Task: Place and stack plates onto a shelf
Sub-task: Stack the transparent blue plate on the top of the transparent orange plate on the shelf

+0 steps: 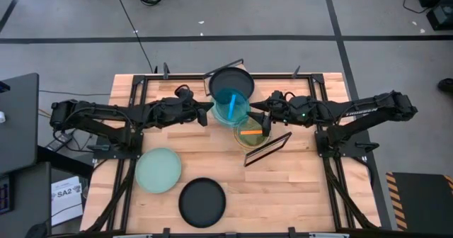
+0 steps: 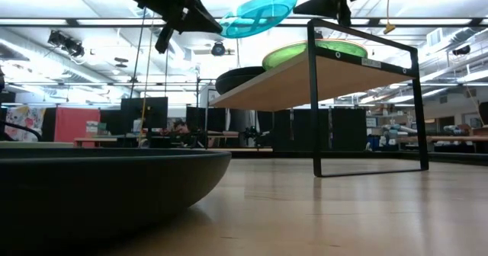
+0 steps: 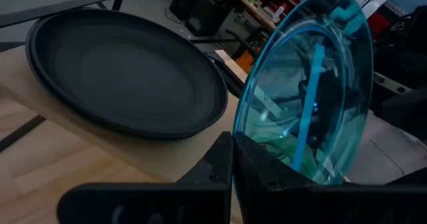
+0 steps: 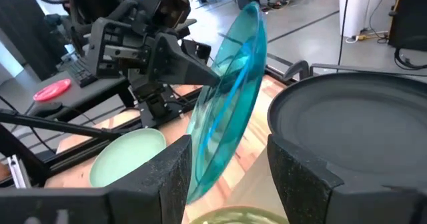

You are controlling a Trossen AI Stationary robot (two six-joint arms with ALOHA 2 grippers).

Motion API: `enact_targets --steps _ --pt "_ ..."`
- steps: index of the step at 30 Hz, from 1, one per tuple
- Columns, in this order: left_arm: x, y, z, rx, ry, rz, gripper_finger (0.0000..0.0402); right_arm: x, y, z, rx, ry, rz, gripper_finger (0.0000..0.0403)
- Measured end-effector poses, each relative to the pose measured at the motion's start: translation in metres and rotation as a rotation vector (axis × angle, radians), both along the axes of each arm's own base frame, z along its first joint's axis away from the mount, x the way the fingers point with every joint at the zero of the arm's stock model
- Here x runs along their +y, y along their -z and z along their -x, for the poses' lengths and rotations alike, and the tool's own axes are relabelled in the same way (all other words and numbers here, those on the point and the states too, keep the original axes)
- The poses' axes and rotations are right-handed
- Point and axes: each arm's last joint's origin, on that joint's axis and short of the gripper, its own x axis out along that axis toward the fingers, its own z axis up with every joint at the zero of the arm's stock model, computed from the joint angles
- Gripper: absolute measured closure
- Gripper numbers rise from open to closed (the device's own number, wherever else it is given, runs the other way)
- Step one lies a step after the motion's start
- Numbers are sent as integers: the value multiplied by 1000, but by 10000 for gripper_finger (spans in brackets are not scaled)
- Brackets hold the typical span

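Stripe on teal plate (image 3: 310, 111) shows from high and wrist views.

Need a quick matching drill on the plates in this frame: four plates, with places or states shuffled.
Column 1:
1. teal plate
2. bright green plate
3. pale green plate
4. dark plate on the shelf

Column 2:
A. flat on the tabletop, on the left arm's side
B. tilted, clamped at its rim by the left gripper
C. at the shelf's far end
D. on the shelf, near the right gripper

Pairs: 1-B, 2-D, 3-A, 4-C
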Motion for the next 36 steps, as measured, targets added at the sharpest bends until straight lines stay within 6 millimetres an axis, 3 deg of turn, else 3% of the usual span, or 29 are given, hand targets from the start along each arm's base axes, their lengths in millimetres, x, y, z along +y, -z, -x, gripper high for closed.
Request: enact_targets --steps 36 --pt "0 -3 -1 -34 -4 -3 390 -3 -3 1 -30 66 11 371"
